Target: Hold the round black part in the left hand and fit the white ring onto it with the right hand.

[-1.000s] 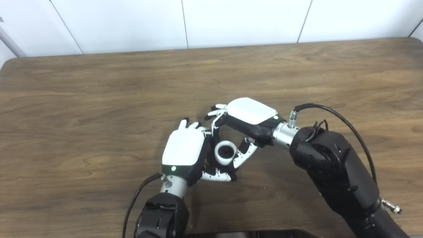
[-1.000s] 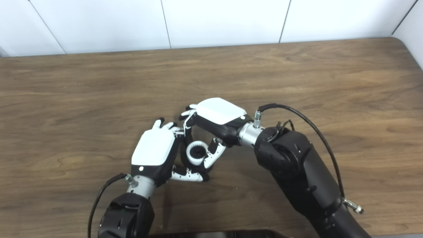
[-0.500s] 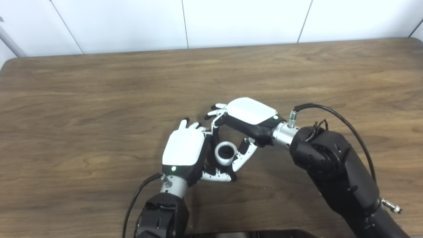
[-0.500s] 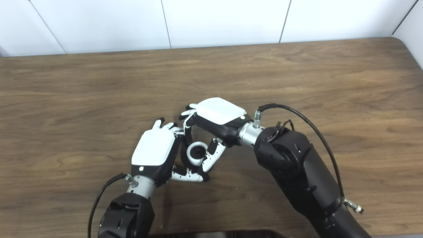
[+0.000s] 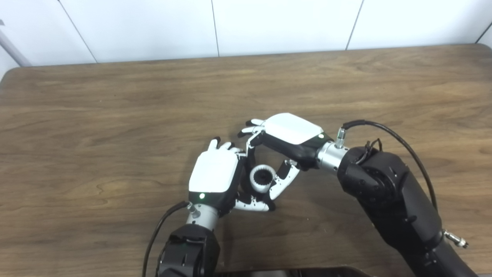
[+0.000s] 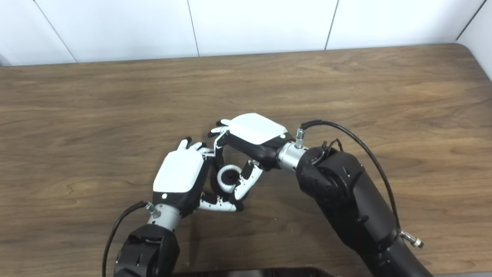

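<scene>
We are looking down on a brown wooden table (image 5: 115,115) with a white panelled wall (image 5: 269,23) behind it, and both hands meet near the front middle. Our left hand (image 5: 214,174) sits back-up, its fingers pointing forward beyond the white ring (image 5: 262,178), with its thumb (image 5: 251,206) lying low along the near side. Inside the ring we see the round black part (image 5: 263,177) (only its dark toothed centre and, outside the ring, its dark edge show, so we cannot tell how deep it sits). Our right hand (image 5: 289,135) arches over from the right, its long fingers (image 5: 251,134) bent down behind the ring and its thumb (image 5: 284,181) pressing at the ring's right edge; we read it as pinching the ring, narrow rather than spread. A black cable (image 5: 388,134) loops off the right wrist, another (image 5: 157,234) trails from the left wrist. The two hands touch or nearly touch at the far side of the ring.
</scene>
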Robot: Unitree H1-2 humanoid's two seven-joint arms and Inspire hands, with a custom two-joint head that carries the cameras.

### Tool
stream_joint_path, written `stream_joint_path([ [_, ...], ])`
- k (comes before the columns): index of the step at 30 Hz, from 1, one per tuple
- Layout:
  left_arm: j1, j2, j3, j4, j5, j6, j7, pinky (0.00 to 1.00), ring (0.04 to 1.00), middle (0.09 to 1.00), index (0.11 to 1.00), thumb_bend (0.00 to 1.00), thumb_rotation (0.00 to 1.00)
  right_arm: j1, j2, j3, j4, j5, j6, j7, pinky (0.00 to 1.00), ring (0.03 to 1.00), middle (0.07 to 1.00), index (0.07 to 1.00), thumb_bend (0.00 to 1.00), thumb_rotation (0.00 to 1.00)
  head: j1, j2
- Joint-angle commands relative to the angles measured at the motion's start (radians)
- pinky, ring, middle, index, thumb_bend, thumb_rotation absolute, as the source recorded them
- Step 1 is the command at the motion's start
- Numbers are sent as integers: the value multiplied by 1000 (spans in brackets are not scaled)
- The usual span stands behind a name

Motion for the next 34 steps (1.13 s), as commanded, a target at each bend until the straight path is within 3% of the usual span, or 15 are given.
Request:
stream_joint_path([
  [1, 15, -3, -10, 3, -16, -13, -55, 1000, 901, 784, 481, 525, 57, -42, -5, -18, -28, -1, 2, -5, 927, 970, 894, 649, 1000, 289, 0, 0],
  [9, 13, 2, -8, 6, -29, -16, -50, 1000, 900, 785, 482, 525, 57, -58, -20, -47, -41, 5, 4, -11, 910, 965, 891, 653, 1000, 343, -3, -1],
  [20, 8, 9, -3, 17, -37, -15, -43, 1000, 902, 784, 482, 524, 58, -61, -21, -100, -49, 62, 14, -36, 908, 958, 883, 652, 1000, 328, -5, -9],
  [34, 12, 36, 7, 36, -64, -35, 16, 1000, 888, 772, 485, 525, 58, -97, -81, -183, -106, 88, 140, 21, 928, 970, 890, 661, 1000, 295, -12, -13],
])
